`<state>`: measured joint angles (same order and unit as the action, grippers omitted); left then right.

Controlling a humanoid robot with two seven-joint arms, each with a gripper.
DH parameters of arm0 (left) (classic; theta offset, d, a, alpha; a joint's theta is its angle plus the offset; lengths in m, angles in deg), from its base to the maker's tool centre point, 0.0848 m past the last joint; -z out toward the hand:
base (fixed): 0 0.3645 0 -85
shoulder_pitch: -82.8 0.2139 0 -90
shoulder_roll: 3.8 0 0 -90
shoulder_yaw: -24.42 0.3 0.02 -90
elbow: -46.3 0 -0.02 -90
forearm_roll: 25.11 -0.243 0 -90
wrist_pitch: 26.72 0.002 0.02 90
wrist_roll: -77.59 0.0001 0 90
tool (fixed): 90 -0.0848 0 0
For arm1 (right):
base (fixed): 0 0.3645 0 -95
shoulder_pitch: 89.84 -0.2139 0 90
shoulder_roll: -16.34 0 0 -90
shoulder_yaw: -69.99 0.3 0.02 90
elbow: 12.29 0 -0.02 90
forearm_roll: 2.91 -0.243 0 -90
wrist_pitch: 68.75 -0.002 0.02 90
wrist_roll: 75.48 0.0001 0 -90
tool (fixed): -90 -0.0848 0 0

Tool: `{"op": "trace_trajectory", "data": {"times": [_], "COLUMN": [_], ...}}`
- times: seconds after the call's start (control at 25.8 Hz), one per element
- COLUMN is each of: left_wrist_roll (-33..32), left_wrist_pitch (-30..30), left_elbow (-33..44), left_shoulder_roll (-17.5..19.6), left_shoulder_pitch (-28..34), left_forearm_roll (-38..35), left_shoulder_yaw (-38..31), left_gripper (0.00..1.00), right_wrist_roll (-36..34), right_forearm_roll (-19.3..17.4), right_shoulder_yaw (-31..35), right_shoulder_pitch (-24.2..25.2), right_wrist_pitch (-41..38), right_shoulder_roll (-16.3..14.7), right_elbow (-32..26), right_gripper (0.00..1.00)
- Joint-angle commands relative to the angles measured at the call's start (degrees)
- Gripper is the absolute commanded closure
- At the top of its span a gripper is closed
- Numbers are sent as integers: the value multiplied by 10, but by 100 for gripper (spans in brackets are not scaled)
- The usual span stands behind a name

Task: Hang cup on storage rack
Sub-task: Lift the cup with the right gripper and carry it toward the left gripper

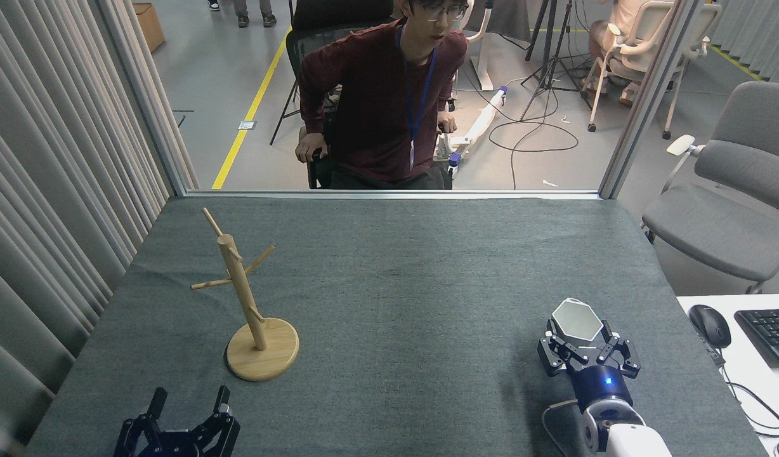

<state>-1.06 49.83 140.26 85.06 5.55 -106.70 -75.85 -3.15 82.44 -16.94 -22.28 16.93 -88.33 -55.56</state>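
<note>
The white hexagonal cup [576, 319] stands upright on the grey table cloth at the front right, its mouth facing up. My right gripper [578, 337] is open, with one dark finger on each side of the cup's lower part; the cup's base is hidden behind the fingers. The wooden storage rack [240, 285] stands at the left on its round disc base [262, 357], with slanted pegs pointing left and right and nothing on them. Open and holding nothing, my left gripper [188, 406] sits at the bottom left, in front of the rack's base.
A person in a dark red top sits just beyond the table's far edge [389, 194]. Grey curtains [53, 209] run along the left side. To the right stand a grey chair [732, 209] and a white desk with a mouse [710, 325] and a keyboard [770, 335].
</note>
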Motion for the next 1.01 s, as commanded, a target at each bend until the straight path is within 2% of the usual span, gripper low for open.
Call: {"op": "trace_trajectory", "data": {"times": [0.0,0.04,0.12,0.15,0.35,0.7,0.97], "left_wrist_roll": [0,0,0,0,0,3,3], "left_wrist_pitch": [0,0,-1,0,-1,0,1], "left_elbow": [0,0,0,0,0,8,5], "left_shoulder_roll": [0,0,0,0,-1,0,-5], "left_shoulder_pitch": [0,0,0,0,-2,-5,-11], "left_forearm_roll": [-1,-1,-1,0,-1,-1,-3], "left_shoulder_yaw": [1,0,0,0,1,1,4], "left_gripper": [1,1,0,0,0,1,1], "right_wrist_roll": [-1,-4,-7,-8,-10,10,7], "right_forearm_roll": [3,4,5,5,3,1,3], "right_shoulder_yaw": [-1,-1,-2,-2,-2,-3,-24], "right_shoulder_pitch": [-16,-17,-18,-17,-7,85,187], "right_wrist_pitch": [3,5,6,6,6,-2,-9], "right_shoulder_roll": [0,1,2,2,10,13,54], "right_elbow": [21,28,35,35,13,-248,-370], "right_gripper": [2,6,33,38,42,41,41]}}
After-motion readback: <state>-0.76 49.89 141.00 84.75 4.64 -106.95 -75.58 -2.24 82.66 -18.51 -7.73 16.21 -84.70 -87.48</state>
